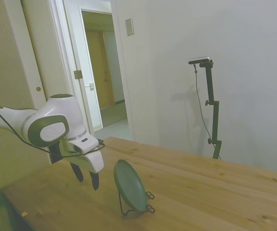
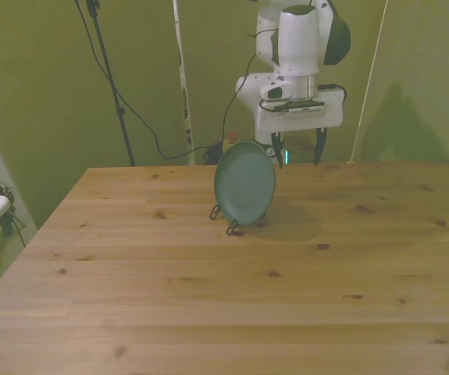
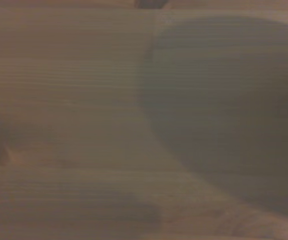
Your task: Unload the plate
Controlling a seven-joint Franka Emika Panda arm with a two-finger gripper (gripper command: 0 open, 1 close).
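Working down from the table [image 2: 208, 297], I saw the plate [image 2: 245, 183] standing on edge in its wire stand [image 1: 137, 208], leaning back. My gripper [image 2: 297, 155] hovered behind the plate, apart, fingers spread, holding nothing.

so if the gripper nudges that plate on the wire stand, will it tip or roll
Probably tips easily: the plate stands nearly on edge, leaning back in a thin wire stand that only cradles its bottom. Freed, its round rim could let it roll across the table. It looks rigid, with a matte surface, so likely not slippery. The gripper hangs open beside it, apart.
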